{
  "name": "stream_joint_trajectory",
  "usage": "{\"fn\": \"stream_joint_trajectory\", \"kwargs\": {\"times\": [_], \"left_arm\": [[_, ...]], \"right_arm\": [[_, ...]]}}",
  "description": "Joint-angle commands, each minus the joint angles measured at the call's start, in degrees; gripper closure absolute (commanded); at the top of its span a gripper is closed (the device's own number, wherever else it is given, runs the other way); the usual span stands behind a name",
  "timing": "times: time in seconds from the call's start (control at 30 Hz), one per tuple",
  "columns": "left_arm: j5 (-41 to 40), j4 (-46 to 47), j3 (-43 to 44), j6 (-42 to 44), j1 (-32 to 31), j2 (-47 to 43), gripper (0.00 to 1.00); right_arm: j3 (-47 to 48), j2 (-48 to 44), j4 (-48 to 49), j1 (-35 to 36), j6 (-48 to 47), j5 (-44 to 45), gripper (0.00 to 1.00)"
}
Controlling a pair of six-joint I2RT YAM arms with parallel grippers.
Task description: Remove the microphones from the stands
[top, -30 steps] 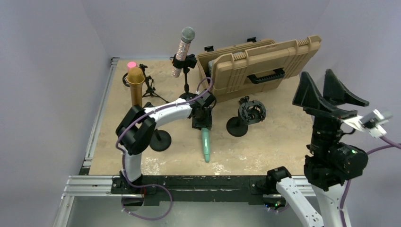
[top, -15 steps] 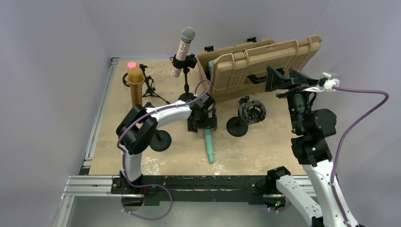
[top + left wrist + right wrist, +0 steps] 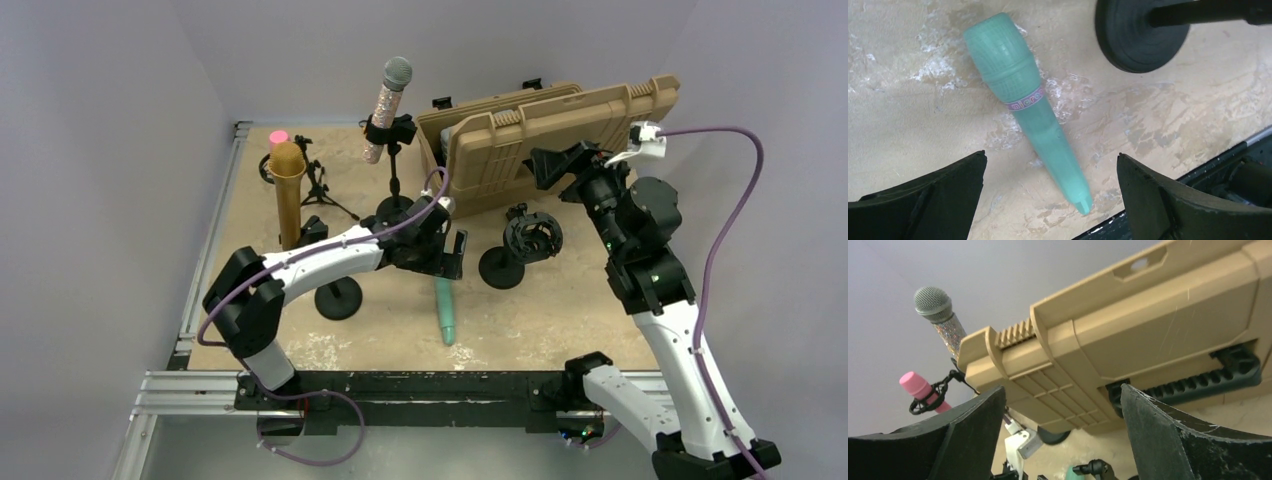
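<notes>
On the surface (image 3: 570,310), near the empty stand (image 3: 528,238), the teal microphone (image 3: 1033,107) is lying. The left tool (image 3: 1050,165) is being held wide and empty above it, and is best being raised straight up, nudging nothing. Against the earlier frame, its grip is being let go, and the right tool (image 3: 1062,390), wide and empty, is being swung toward the case (image 3: 1148,330).

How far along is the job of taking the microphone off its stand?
Done: the green microphone lies flat on the table, beside an empty stand. In hand: nothing; the left gripper hangs open over it, the right gripper open near the tan case. Left: apparently only withdrawing the arms.
</notes>
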Motion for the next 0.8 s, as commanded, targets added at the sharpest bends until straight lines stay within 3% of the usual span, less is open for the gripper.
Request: {"fn": "stream_joint_trajectory", "kwargs": {"times": [0.0,0.27,0.47,0.57,0.77], "left_arm": [[3.95,5.1,-2.31,6.78,-0.97,-5.82,0.0],[13.21,11.18,-4.91,11.92,-3.3,-11.8,0.03],[22.69,19.23,-7.17,12.15,-3.85,-18.87,0.09],[21.05,21.84,-6.61,12.1,-3.83,-21.44,0.12],[9.39,21.16,0.12,8.35,-3.75,-20.64,0.16]], "right_arm": [[4.74,1.52,-8.01,-0.15,3.78,-0.41,0.18],[5.71,6.1,-13.48,-0.14,3.16,-2.62,0.26],[4.96,7.49,-10.72,-0.14,1.41,-3.72,0.28],[4.79,7.85,-7.96,-0.14,0.91,-4.94,0.28],[5.65,5.69,-2.77,-0.14,0.66,-4.34,0.28]]}}
